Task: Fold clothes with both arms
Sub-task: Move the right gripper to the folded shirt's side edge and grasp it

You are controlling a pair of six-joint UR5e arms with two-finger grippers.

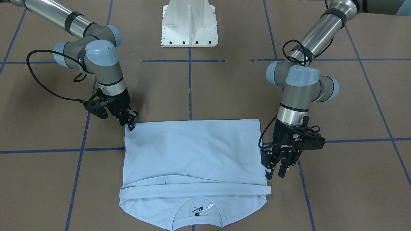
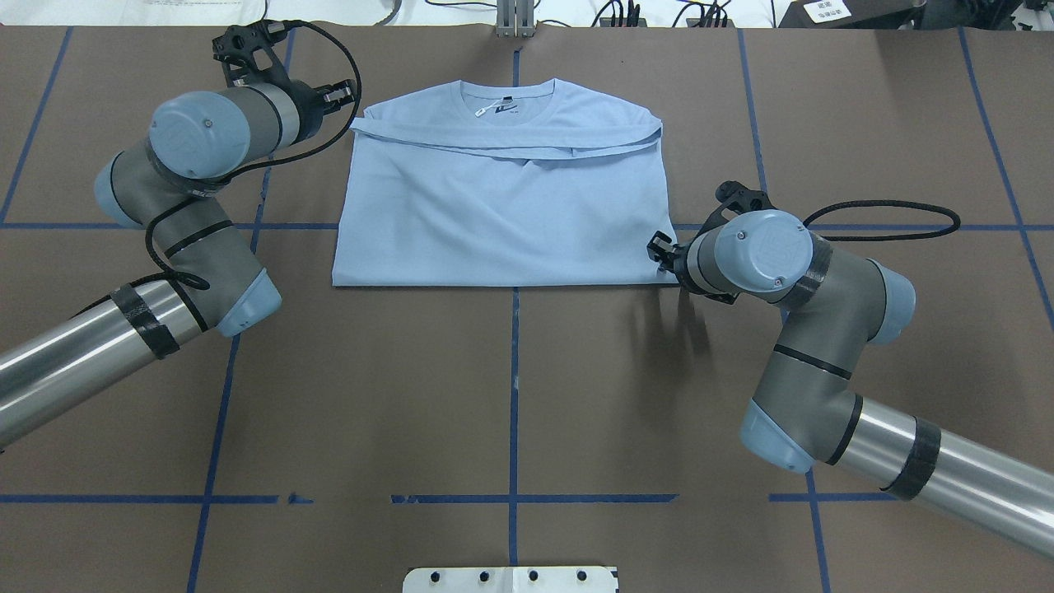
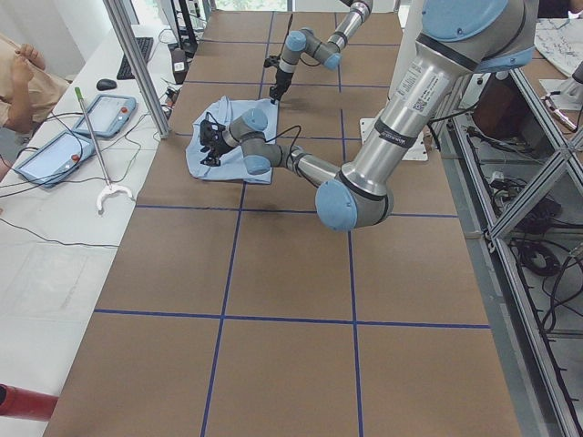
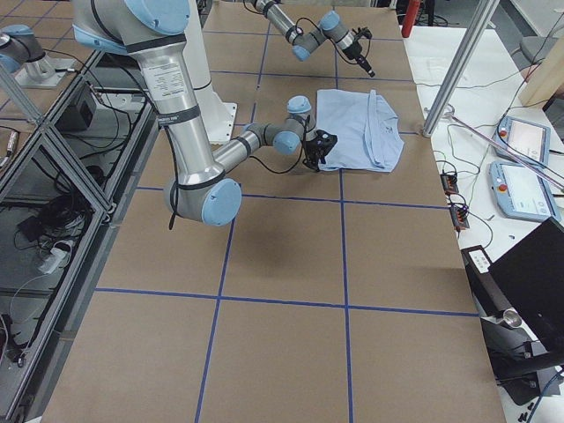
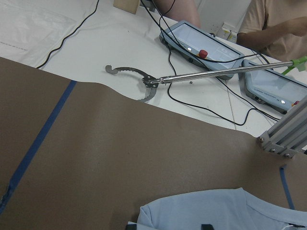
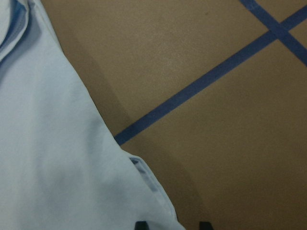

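Note:
The pale blue T-shirt (image 1: pixel 192 150) lies flat on the brown table, its lower part folded up with the hem lying across below the neck. The neck label (image 1: pixel 199 210) shows; the chest print is hidden. The shirt also shows in the overhead view (image 2: pixel 502 214). My left gripper (image 1: pixel 276 171) is open and empty beside the shirt's edge near the hem band, also in the overhead view (image 2: pixel 342 92). My right gripper (image 1: pixel 131 124) is at the shirt's folded corner nearest the robot. In the right wrist view its fingertips stand apart astride that corner (image 6: pixel 160 211).
The white pedestal base (image 1: pixel 189 24) stands at the robot's side of the table. Blue tape lines (image 2: pixel 515 346) cross the brown surface. Beyond the far edge is a white bench with tablets (image 5: pixel 206 45), cables, a grabber tool (image 5: pixel 158 81) and an aluminium post (image 5: pixel 283 139). Operators sit there.

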